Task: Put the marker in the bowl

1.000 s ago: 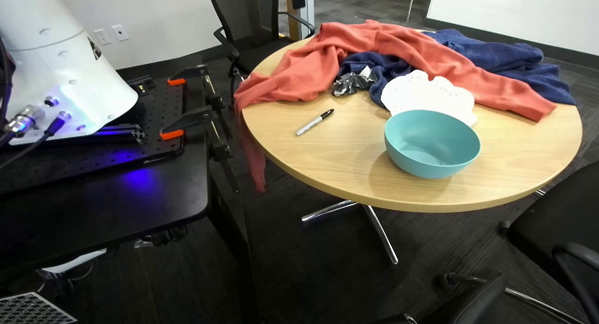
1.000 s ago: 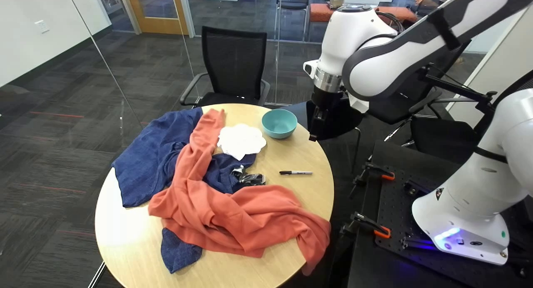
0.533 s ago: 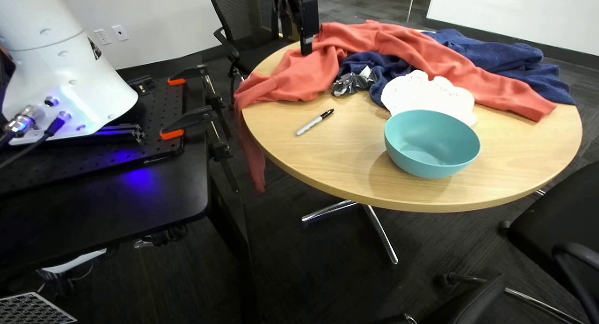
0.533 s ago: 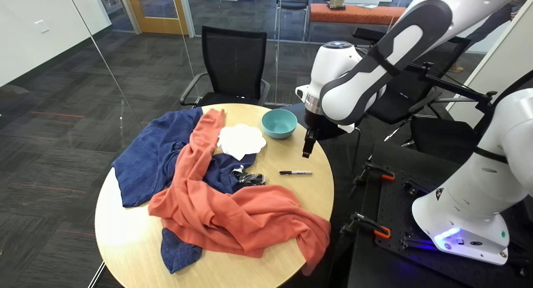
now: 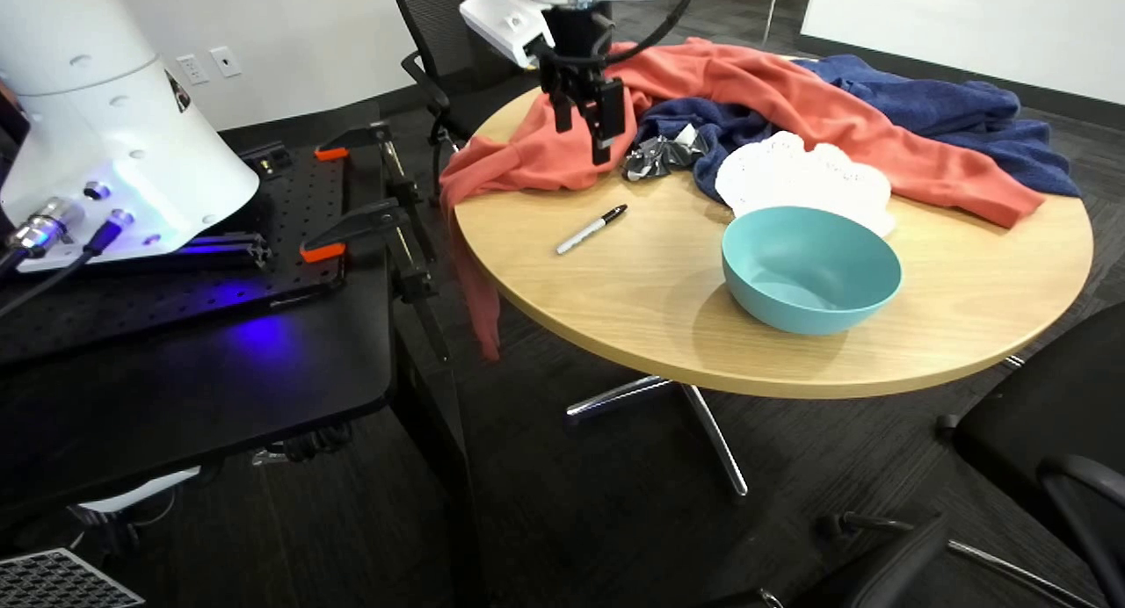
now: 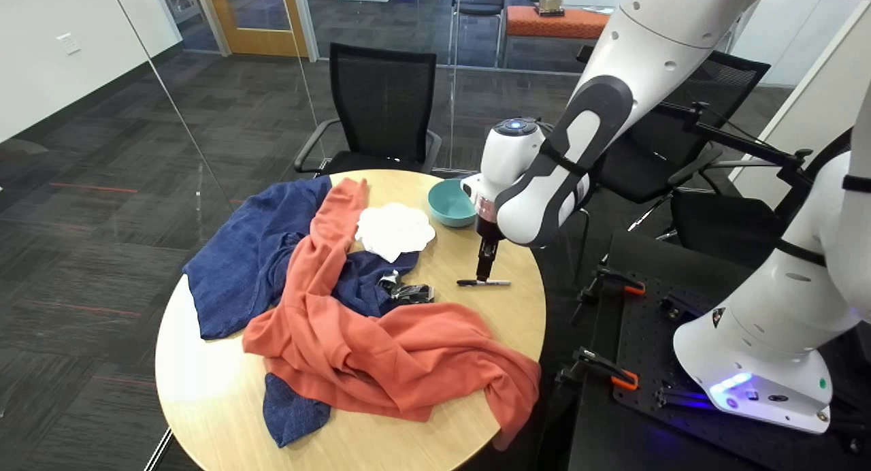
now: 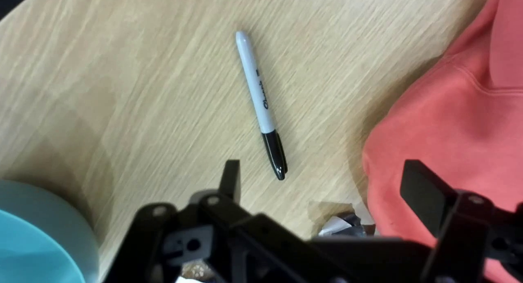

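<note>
Jaws are way closer to the marker (image 7: 261, 106) than a second ago, spread wide and empty, so I'd guess the grab's next, bowl (image 5: 810, 276) after.

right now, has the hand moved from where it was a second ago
Yes. In an exterior view, the hand has moved down and left across the picture, toward the marker, which lies in the same spot.

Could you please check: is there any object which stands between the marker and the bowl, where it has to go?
Nothing visible stands between the marker and the bowl; the white cloth lies beside the bowl, off that direct path.
</note>
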Robot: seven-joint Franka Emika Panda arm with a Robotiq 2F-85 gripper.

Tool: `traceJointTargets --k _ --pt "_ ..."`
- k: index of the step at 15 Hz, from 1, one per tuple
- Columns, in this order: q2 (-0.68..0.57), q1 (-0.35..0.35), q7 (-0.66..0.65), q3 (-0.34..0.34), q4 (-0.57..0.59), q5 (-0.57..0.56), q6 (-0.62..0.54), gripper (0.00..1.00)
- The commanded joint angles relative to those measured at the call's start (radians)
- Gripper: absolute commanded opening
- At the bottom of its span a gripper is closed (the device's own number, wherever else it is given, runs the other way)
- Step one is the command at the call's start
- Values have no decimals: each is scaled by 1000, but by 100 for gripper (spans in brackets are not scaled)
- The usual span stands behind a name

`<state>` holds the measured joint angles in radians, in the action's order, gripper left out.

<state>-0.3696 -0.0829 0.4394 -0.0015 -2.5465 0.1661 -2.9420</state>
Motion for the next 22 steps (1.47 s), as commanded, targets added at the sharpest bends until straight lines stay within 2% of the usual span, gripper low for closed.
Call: traceJointTargets --k 1,6,14,15,16,22 --pt "-124 -16 -88 -7 78 -108 -50 100" --pt "-234 -25 -160 -22 156 -185 -50 100" --pt "-317 -47 -172 -14 224 -196 -46 99" --pt "-323 -52 -170 -11 228 -195 -47 74" --pt "-327 -52 -170 -11 232 -195 -48 74" --pt "-337 -68 -172 -2 239 -190 -53 28"
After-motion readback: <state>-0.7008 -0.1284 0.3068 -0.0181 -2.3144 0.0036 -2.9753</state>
